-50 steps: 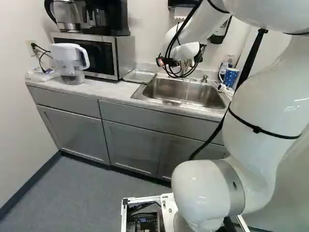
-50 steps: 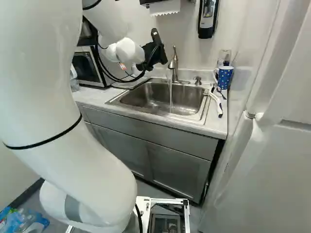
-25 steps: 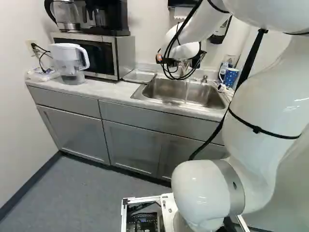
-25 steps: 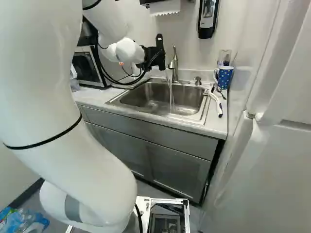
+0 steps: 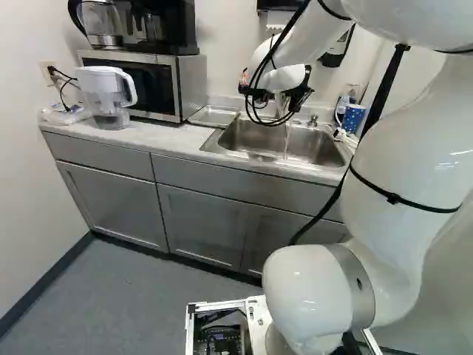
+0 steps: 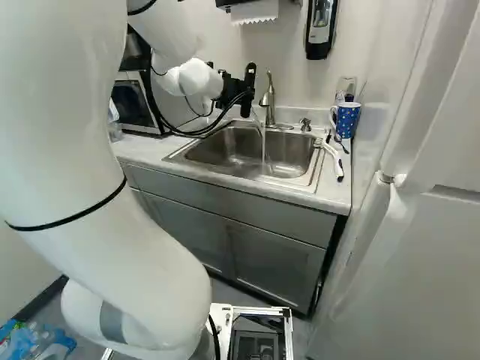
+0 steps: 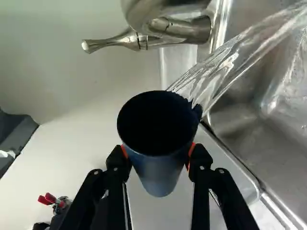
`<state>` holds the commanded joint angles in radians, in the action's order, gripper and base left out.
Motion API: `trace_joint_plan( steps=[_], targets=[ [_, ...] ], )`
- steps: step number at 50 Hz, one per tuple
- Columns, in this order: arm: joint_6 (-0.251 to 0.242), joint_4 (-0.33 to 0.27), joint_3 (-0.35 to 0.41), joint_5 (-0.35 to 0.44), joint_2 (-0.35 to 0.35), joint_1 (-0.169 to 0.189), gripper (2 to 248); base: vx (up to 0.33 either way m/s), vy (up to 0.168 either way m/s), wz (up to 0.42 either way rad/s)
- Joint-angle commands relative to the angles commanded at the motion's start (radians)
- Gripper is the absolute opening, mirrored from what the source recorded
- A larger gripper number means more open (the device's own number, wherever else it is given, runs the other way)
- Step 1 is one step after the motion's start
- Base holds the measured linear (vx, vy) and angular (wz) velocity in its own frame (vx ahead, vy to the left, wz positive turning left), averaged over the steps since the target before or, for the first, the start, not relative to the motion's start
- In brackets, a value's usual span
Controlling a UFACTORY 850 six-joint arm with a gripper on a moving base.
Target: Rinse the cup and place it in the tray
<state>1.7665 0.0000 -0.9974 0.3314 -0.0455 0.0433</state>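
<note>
Cup is clamped in the gripper, one orange pad on each side, held up by the faucet. Water touches the rim, runs down into the sink. Tray sits on the counter, between sink and microwave. Spotted blue mug stands near the sink's far corner, right base view.

The sink lies between tray and mug.

My glossy white, rounded arm has thin black straps, a grey band, loose black cables and a black gripper with orange pads.
</note>
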Motion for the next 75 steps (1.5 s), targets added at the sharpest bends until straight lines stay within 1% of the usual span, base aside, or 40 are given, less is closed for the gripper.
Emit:
trace_joint_plan(
  steps=[47, 52, 61, 75],
  targets=[
    [0.000, 0.000, 0.000, 0.000, 0.000, 0.000, 125, 0.000, 0.000, 0.000],
    [0.024, 0.000, 0.000, 0.000, 0.000, 0.000, 125, 0.000, 0.000, 0.000],
    [0.107, 0.000, 0.000, 0.000, 0.000, 0.000, 125, 0.000, 0.000, 0.000],
    [0.107, 0.000, 0.000, 0.000, 0.000, 0.000, 125, 0.000, 0.000, 0.000]
  ],
)
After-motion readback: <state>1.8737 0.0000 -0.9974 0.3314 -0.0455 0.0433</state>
